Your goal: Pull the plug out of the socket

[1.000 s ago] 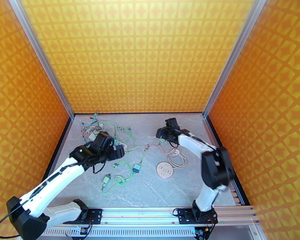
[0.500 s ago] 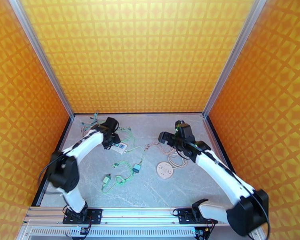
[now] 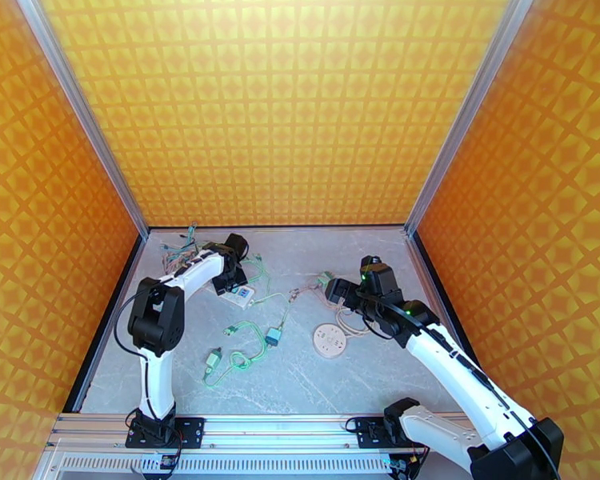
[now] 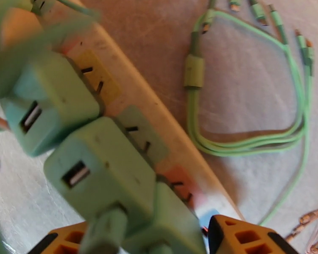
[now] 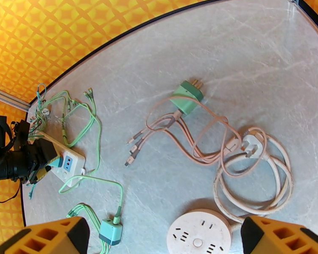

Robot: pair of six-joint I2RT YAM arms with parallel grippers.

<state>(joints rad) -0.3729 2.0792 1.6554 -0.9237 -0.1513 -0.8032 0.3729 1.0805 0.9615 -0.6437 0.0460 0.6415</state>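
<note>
A cream power strip (image 4: 121,87) runs diagonally through the left wrist view, with coloured sockets and several green USB plugs pushed into it. The nearest green plug (image 4: 176,221) sits between my orange fingertips (image 4: 239,236), and my left gripper (image 4: 148,236) is shut on it. From above, the left gripper (image 3: 234,275) is on the strip (image 3: 238,295) at the back left. My right gripper (image 3: 338,291) hovers open above the mid-right table. Its wrist view shows its fingers (image 5: 282,238) wide apart, and the strip (image 5: 68,159) far to the left.
A round white socket (image 5: 199,236) lies under the right gripper beside a coiled pink cable with a white plug (image 5: 252,144). A loose green plug (image 5: 186,98) and a green charger (image 5: 110,231) lie mid-table. Green cables (image 4: 244,140) loop beside the strip. Orange walls enclose the table.
The left gripper has moved back-left onto the strip and closed in around the green plug. The right gripper has drawn back toward the near right, still open.
</note>
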